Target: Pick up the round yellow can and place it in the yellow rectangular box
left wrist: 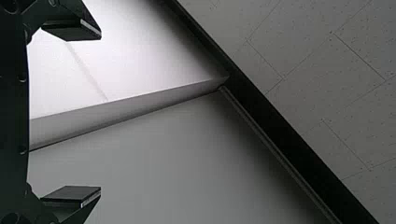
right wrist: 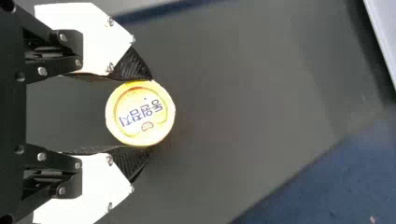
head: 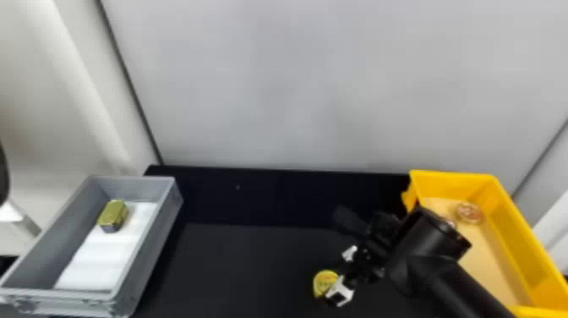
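Below the right black-and-white two-fingered claw [right wrist: 149, 113] lies the wide black table [head: 253, 253]. To its right stands the yellow rectangular plastic box [head: 509, 237], near, I suppose, for a short carry. I have the claw closed on the round yellow can [right wrist: 140, 113], fingertips touching opposite sides, probably to keep it steady.

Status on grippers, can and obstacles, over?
Left gripper open. Right gripper closed on round yellow can. Possible clutter: round items inside yellow box, far end.
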{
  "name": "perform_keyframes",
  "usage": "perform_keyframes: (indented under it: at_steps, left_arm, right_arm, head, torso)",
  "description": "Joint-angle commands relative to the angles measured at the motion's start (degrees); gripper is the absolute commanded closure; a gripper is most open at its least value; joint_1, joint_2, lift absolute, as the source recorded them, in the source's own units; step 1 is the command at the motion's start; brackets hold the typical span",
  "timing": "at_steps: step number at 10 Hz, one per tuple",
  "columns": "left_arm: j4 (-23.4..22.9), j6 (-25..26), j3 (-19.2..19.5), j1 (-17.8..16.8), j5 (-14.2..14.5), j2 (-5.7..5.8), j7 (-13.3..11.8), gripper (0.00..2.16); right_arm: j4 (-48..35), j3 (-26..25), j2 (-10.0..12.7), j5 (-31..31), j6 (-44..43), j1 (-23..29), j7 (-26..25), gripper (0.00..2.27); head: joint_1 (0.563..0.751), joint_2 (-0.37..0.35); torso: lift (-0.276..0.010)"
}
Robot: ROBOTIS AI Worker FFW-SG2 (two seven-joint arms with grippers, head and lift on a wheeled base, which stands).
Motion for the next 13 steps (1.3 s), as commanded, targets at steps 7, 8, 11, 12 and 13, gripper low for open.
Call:
perform_keyframes:
  at_steps: [7, 8, 11, 12, 13]
  left_arm:
    - [-1.6, 3.7, -0.1, -0.1, 0.1, 2.38, -0.6, 0.11]
    - [-1.6, 3.7, -0.1, -0.1, 0.0, 2.38, -0.6, 0.11]
    - [-1.8, 3.7, 0.1, 0.1, 0.1, 2.64, -0.6, 0.11]
    - [-1.8, 3.7, 0.1, 0.1, 0.1, 2.73, -0.6, 0.11]
    - [-1.8, 3.7, 0.0, -0.1, 0.1, 2.82, -0.6, 0.11]
  right_arm:
    - [-35.7, -15.7, -8.9, 24.4, 14.2, -0.1, 15.3, 0.68]
    - [-35.7, -19.7, -9.9, 25.6, 14.0, -0.1, 14.3, 0.68]
    - [-34.5, -28.1, -12.5, 27.7, 14.1, 1.3, 13.0, 0.68]
    - [-33.2, -30.8, -12.7, 27.7, 13.4, 2.0, 11.9, 0.68]
    - [-31.3, -33.9, -12.7, 27.7, 12.7, 2.9, 10.4, 0.68]
  head:
    - [0.663, 0.054]
    - [0.663, 0.054]
    - [0.663, 0.054]
    - [0.663, 0.054]
    - [0.663, 0.054]
  torso:
    - [-0.01]
    - [-0.01]
    - [-0.01]
    - [-0.01]
    - [-0.01]
